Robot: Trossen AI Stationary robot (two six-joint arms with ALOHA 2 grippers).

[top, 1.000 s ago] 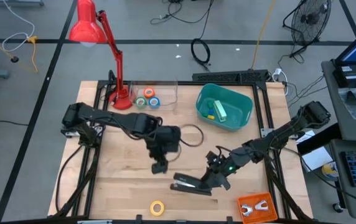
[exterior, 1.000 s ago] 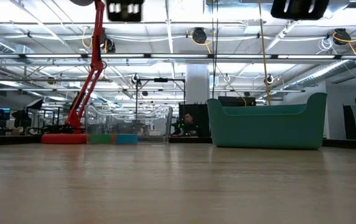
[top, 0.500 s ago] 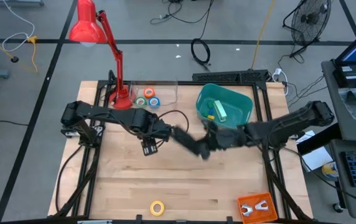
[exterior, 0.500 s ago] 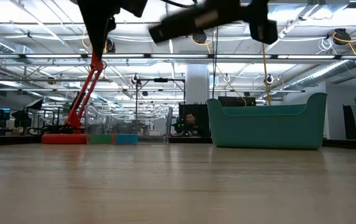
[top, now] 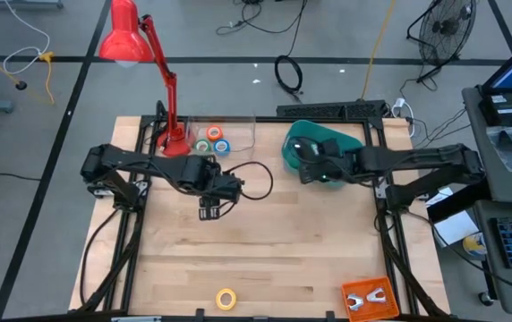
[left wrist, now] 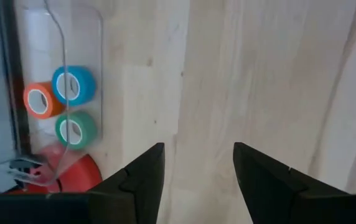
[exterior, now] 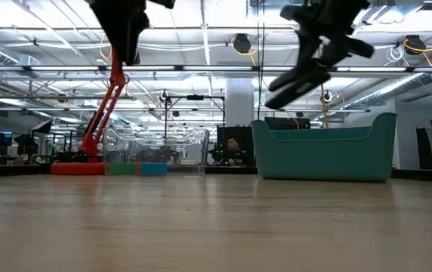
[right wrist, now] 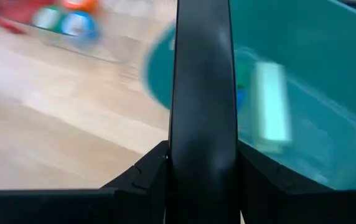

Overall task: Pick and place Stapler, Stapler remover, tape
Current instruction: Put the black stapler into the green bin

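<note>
Currently the right gripper (right wrist: 203,168) clamps the slim black bar-shaped stapler (right wrist: 203,81) above the near rim of the teal plastic bin (top: 356,154). Released now, the long bar could strike the rim and tip out. Meanwhile the left gripper (left wrist: 196,171) hangs open and empty above the wooden table (top: 265,259).
</note>
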